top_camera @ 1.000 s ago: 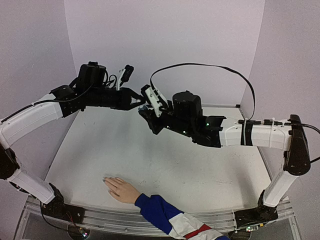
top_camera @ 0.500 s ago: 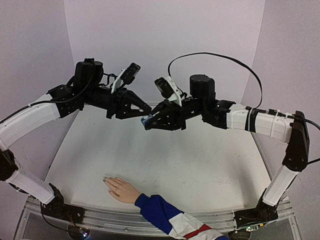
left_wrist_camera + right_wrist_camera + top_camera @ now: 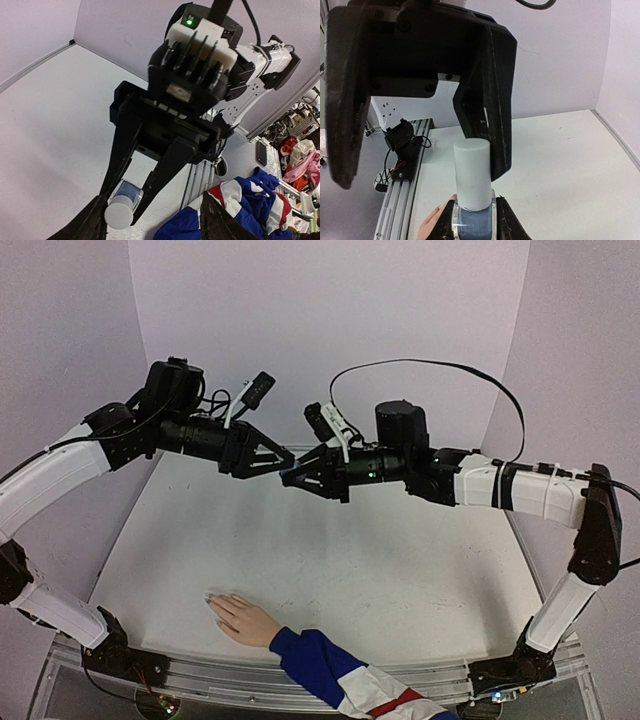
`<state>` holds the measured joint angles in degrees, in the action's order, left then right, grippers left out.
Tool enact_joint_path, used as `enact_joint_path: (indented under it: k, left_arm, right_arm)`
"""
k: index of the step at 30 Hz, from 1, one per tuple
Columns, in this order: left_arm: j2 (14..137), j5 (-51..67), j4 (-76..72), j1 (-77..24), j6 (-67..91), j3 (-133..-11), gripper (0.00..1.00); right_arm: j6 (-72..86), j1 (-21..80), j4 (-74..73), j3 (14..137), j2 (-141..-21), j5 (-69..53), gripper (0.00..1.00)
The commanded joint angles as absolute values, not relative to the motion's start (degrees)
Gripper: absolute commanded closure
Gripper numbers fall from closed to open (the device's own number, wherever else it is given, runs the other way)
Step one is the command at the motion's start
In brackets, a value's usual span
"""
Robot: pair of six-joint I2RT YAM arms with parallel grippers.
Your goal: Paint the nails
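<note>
From above, we see the black left gripper [image 3: 278, 464] and the black right gripper [image 3: 292, 478] meeting nose to nose high over the far part of the white matte table [image 3: 400, 570]. The pale flesh-coloured hand [image 3: 240, 618] lies flat at the near edge in its blue, white and red fabric sleeve [image 3: 340, 675]. Its nails [image 3: 211, 599] point left, well apart from both arms and too small for us to judge whether any carry paint.

In the left wrist view, the right gripper's fingers are clamped on a small blue bottle [image 3: 128, 192] topped by a white cylindrical cap [image 3: 119, 215]. The left gripper's own two fingers stand wide apart, one on each side of the cap, and hold nothing.

In the right wrist view, the bottle sits upright between the closed pads, with the cap standing free above them. The left gripper's spread fingers straddle the cap. One of them looks just beside or touching it, though we cannot tell which from this angle.

We judge the uncapping to be the risky step. If the left jaws close off-centre, that nearer finger could push the cap sideways and lever the bottle out of the right grip. A twist could also spin the whole bottle in the pads instead of loosening the cap. A dropped bottle would land on the table and might spill, and the crowded wrists could collide
</note>
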<state>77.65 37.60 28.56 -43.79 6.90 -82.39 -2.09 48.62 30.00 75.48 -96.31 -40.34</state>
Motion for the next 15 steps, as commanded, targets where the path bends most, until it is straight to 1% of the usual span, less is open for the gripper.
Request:
enact_joint_path:
  k: [1, 4, 11, 15]
  left_arm:
    - [76.2, 35.1, 31.9, -43.9, 7.7, -85.1, 0.40]
    - [76.9, 34.5, 32.3, -43.9, 7.9, -85.9, 0.48]
    - [79.1, 36.0, 33.5, -43.9, 7.5, -88.0, 0.74]
    - [79.5, 36.8, 34.5, -43.9, 7.0, -88.2, 0.83]
  right_arm:
    - [-4.7, 49.5, 31.5, 76.0, -93.1, -34.7, 1.00]
    - [-5.7, 50.2, 29.9, 77.1, -94.0, -33.9, 1.00]
    - [-6.5, 51.4, 28.7, 77.9, -94.1, -31.6, 1.00]
    - [-6.5, 51.5, 28.8, 77.7, -93.8, -30.3, 1.00]
